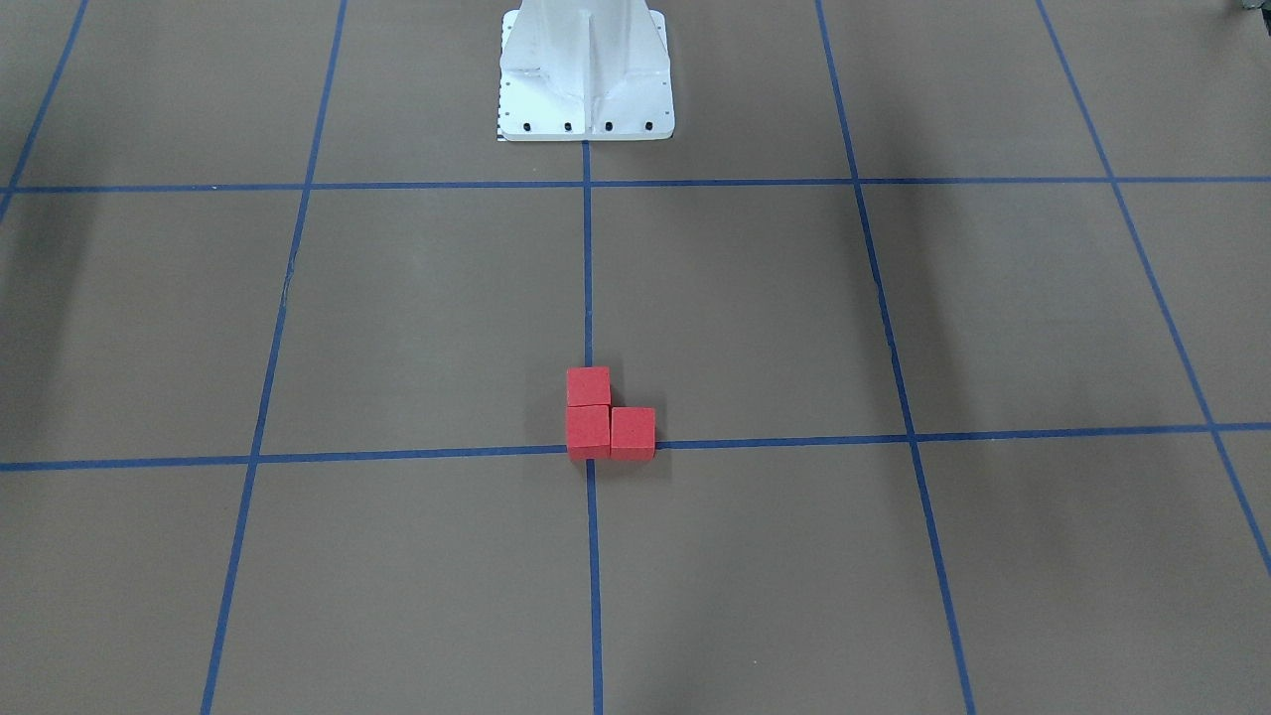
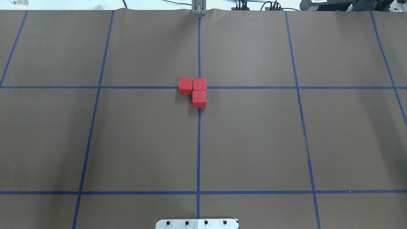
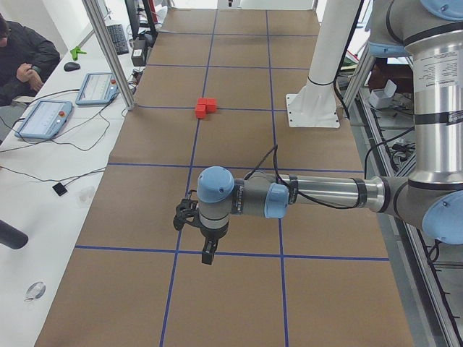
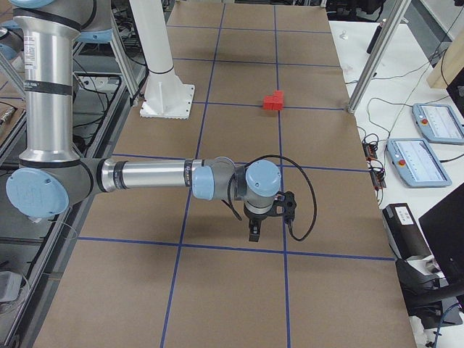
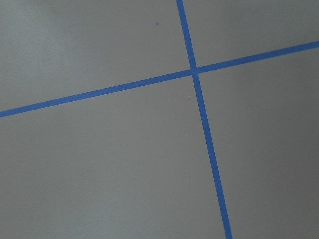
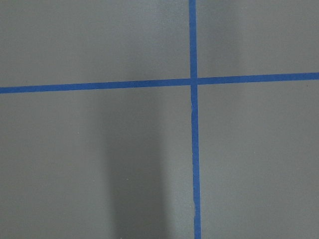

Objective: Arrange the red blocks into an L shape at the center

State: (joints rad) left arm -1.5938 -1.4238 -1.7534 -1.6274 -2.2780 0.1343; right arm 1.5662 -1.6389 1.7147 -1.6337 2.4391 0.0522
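Observation:
Three red blocks (image 2: 199, 98) touch each other in an L on the brown gridded surface. Two (image 1: 588, 429) (image 1: 633, 433) lie side by side along a blue tape line, and the third (image 1: 588, 385) sits on the robot's side of one of them. They cover the center crossing. The blocks also show small in both side views (image 3: 205, 107) (image 4: 274, 100). My left gripper (image 3: 207, 256) hangs over a tape crossing far from the blocks. My right gripper (image 4: 254, 233) hangs far off at the other end. I cannot tell whether either is open or shut. Both wrist views show only tape.
The white robot pedestal (image 1: 586, 70) stands behind the blocks. A person (image 3: 25, 58) sits at a white side table with tablets (image 3: 43, 119) and cables. Aluminium posts (image 3: 108, 50) stand at the mat's edge.

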